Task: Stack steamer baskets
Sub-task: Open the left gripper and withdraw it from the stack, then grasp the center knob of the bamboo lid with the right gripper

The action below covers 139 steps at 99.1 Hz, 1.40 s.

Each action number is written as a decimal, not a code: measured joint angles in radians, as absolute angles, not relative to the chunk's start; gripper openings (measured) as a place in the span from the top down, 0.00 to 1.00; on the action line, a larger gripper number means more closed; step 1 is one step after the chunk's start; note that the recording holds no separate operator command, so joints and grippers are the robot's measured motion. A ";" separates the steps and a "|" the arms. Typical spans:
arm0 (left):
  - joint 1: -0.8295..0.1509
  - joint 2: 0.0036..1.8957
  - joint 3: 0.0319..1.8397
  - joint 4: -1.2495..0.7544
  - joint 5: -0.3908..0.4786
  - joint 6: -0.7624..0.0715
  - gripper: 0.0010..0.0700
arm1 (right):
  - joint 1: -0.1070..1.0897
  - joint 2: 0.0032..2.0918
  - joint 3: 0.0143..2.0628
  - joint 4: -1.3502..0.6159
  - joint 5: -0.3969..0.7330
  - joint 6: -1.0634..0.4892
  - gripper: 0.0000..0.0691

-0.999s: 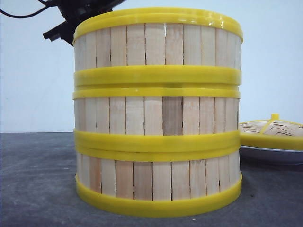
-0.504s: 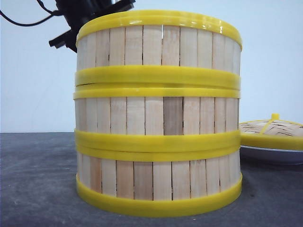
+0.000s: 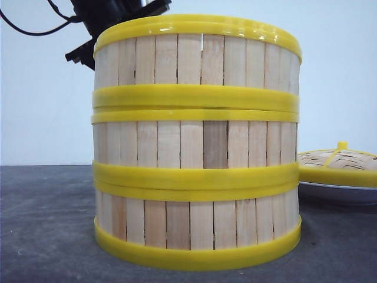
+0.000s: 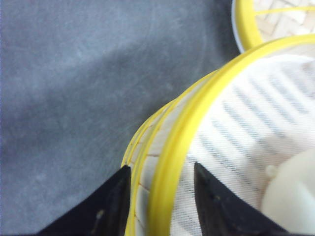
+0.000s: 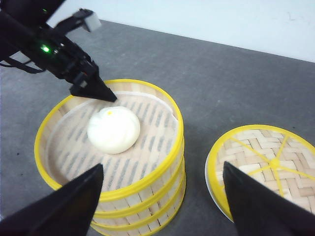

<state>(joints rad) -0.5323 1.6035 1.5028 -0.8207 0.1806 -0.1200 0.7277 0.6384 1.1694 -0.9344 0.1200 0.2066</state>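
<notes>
In the front view, we saw the three steamer baskets [image 3: 196,141] stacked on the table [image 3: 47,224], the top one seated slightly askew. In the left wrist view, the left gripper [image 4: 160,196] straddled the top rim, parted fingers apparently not pinching; lifting crookedly could drag it off. In the right wrist view, the right gripper [image 5: 160,201] hung wide open above, near the lid [image 5: 266,167].

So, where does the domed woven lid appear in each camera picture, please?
Front view: lid low at the right edge, beside the stacked steamer baskets.
Left wrist view: only a slice in the top right corner.
Right wrist view: lower right.
Shared landmark: the stack's yellow top rim.
</notes>
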 joint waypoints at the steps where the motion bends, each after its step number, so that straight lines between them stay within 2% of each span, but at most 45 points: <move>1: -0.532 1.597 1.502 -0.818 0.181 -0.120 0.68 | 0.728 0.640 1.169 -0.934 0.123 0.207 0.30; 13: -0.528 1.481 1.501 -0.772 0.177 -0.116 0.68 | 0.728 0.653 1.169 -0.947 0.161 0.207 0.30; 35: -0.513 1.216 1.501 -0.723 0.095 -0.105 0.68 | 0.724 0.724 1.169 -0.991 0.267 0.213 0.30; 65: -0.506 0.896 1.459 -0.735 0.004 -0.080 0.68 | 0.597 0.891 1.169 -0.944 0.255 0.217 0.30; 77: -0.506 0.762 1.362 -0.741 0.001 -0.078 0.68 | 0.496 0.971 1.169 -0.902 0.191 0.210 0.31; 98: -0.506 0.527 1.089 -0.752 0.026 -0.113 0.68 | 0.289 1.137 1.169 -0.825 0.052 0.187 0.40; 109: -0.506 0.418 0.974 -0.790 0.049 -0.152 0.68 | 0.218 1.245 1.169 -0.795 0.026 0.182 0.41; 117: -0.506 0.363 0.948 -0.818 0.051 -0.164 0.68 | 0.191 1.313 1.169 -0.762 0.026 0.179 0.44; 130: -0.506 0.310 0.949 -0.827 0.051 -0.177 0.68 | 0.183 1.407 1.169 -0.700 0.025 0.172 0.57; 139: -0.506 0.298 0.949 -0.834 0.051 -0.179 0.68 | 0.183 1.462 1.169 -0.660 0.025 0.169 0.60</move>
<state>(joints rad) -0.5064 0.2977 0.9489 -0.8341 0.0509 -0.1787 0.1825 1.4620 1.1690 -0.6598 0.0250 0.1688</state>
